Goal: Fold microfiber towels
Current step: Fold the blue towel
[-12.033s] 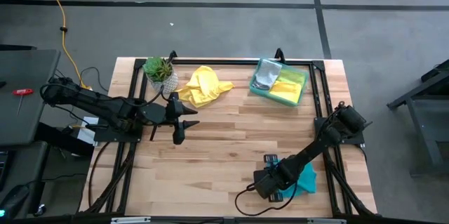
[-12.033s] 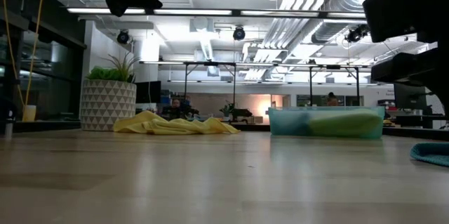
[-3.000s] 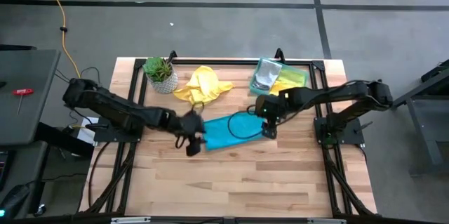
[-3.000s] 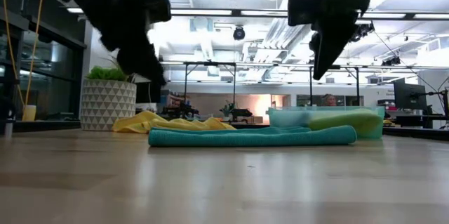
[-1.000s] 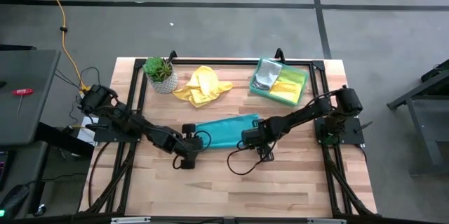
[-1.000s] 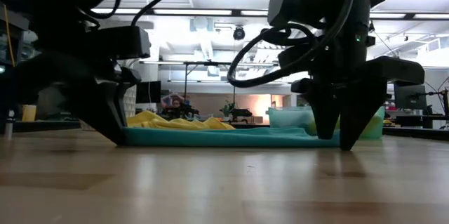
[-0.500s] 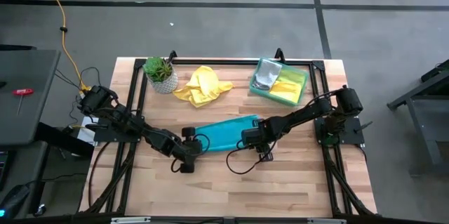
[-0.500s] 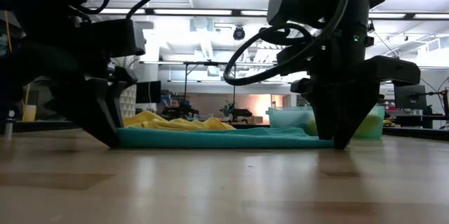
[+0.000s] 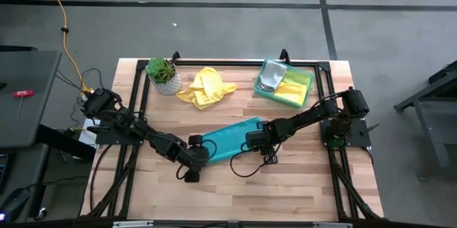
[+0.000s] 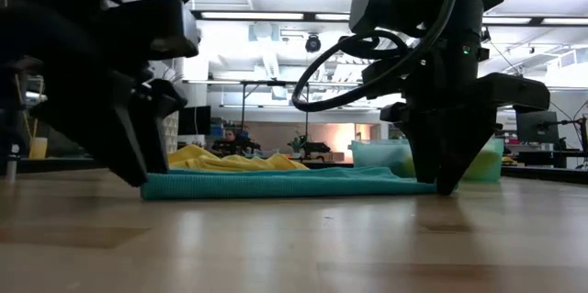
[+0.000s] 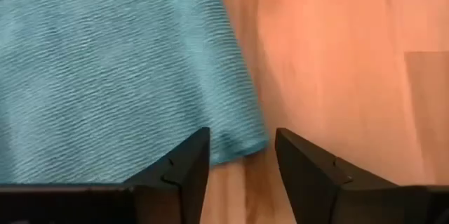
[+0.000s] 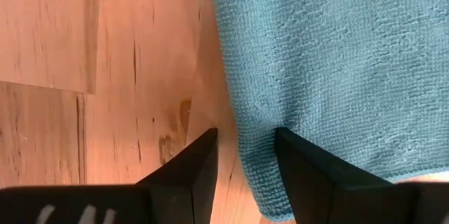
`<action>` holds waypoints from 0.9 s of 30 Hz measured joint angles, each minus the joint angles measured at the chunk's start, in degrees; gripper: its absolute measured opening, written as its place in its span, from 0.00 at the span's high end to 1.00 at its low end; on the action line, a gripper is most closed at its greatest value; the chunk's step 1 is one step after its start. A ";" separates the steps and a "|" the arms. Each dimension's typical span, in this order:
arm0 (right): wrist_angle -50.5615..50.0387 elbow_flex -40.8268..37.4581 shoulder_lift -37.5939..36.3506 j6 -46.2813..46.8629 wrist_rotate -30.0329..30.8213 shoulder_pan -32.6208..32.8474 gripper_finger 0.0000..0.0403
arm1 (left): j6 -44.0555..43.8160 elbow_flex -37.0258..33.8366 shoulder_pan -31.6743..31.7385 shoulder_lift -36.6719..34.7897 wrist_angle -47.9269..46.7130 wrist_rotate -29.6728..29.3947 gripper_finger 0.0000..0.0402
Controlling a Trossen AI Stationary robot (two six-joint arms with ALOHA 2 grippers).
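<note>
Teal towel newly skewed, both grippers' parted fingers straddling its corner edges.

A teal-blue microfiber towel with a fine ribbed weave lies on the light wooden plank table, whose boards show pale and darker honey tones and brown grain streaks. Behind it are a crumpled bright yellow microfiber towel, a small green potted plant in a white pot patterned with grey triangles, and a translucent green rectangular tray holding what appear to be a grey cloth and a lime-yellow cloth. Both arms are black throughout, and a yellow cable crosses the dark grey floor.
</note>
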 joint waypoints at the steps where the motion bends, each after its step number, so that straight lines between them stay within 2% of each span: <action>1: 0.00 0.00 0.00 -0.04 -0.01 0.00 0.67 | -0.01 0.04 0.02 -0.02 -0.17 -0.22 0.61; 7: 0.04 0.00 -0.02 -0.08 -0.06 -0.02 0.67 | -0.90 2.03 0.02 -0.11 -3.28 -1.05 0.56; 10: 0.04 0.00 -0.02 -0.08 -0.08 -0.02 0.67 | -2.36 2.21 0.02 -0.15 -1.46 -0.13 0.54; 27: -0.07 0.00 -0.04 0.01 -0.14 -0.02 0.67 | -9.90 2.49 -0.05 4.94 4.31 0.85 0.56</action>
